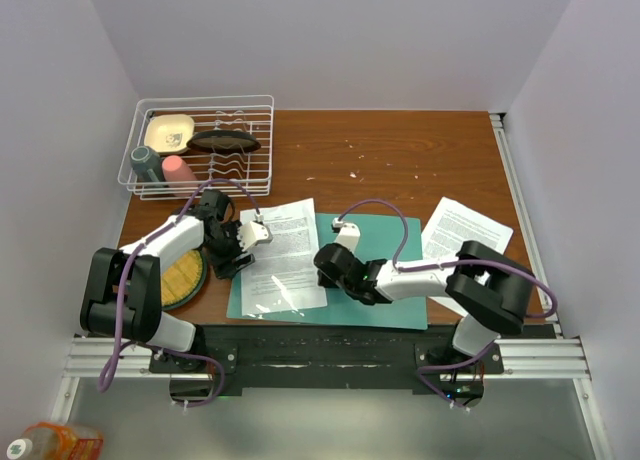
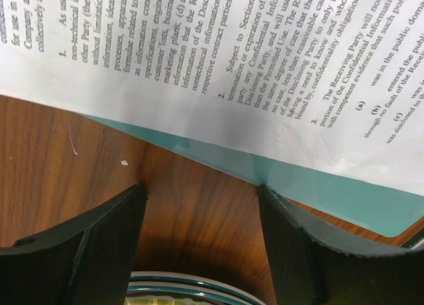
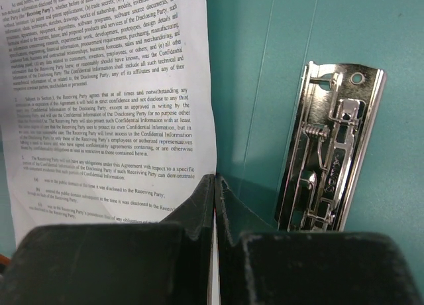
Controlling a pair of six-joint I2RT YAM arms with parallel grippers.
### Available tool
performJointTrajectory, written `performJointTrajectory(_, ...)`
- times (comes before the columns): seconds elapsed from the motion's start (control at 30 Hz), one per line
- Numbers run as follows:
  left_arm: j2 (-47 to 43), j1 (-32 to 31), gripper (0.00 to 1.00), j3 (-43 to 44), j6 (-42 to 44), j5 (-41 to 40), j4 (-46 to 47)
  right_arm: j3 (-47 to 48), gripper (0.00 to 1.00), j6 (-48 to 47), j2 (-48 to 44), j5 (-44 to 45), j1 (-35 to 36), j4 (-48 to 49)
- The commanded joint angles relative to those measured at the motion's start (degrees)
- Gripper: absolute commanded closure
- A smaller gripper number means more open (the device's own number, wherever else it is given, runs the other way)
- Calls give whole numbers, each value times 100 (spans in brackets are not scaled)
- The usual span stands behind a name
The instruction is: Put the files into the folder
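Note:
The teal folder (image 1: 392, 310) lies open and flat at the table's front middle, its metal clip (image 3: 331, 152) on the inner spine. One printed sheet (image 1: 283, 258) lies on its left half, overhanging the far edge. My right gripper (image 1: 325, 263) is shut on that sheet's right edge (image 3: 112, 119), with a white sliver between the pads, above the teal card (image 3: 258, 86). My left gripper (image 1: 240, 245) is open and empty (image 2: 202, 185) over bare wood, just off the folder's left edge (image 2: 318, 182) and the sheet (image 2: 265, 66). A second sheet (image 1: 462, 242) lies on the table at right.
A white wire dish rack (image 1: 200, 145) with cups and dishes stands at the back left. A round yellow-green plate (image 1: 185, 278) sits under my left wrist and also shows in the left wrist view (image 2: 192, 288). Walls close in on three sides.

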Motion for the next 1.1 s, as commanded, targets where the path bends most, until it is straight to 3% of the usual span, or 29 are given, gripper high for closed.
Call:
performJointTrajectory(0.0,80,-13,27,-24,-136,329,-288,-200,100,506,-324,232,58,-332)
performJointTrajectory(0.23,98,-13,28,2,-180,356,-279,-192,100,718,-536,12,233,-428)
performJointTrajectory(1.07,-25,-13,29,-15,-136,329,-341,125,100,815,80,-137,489,-279)
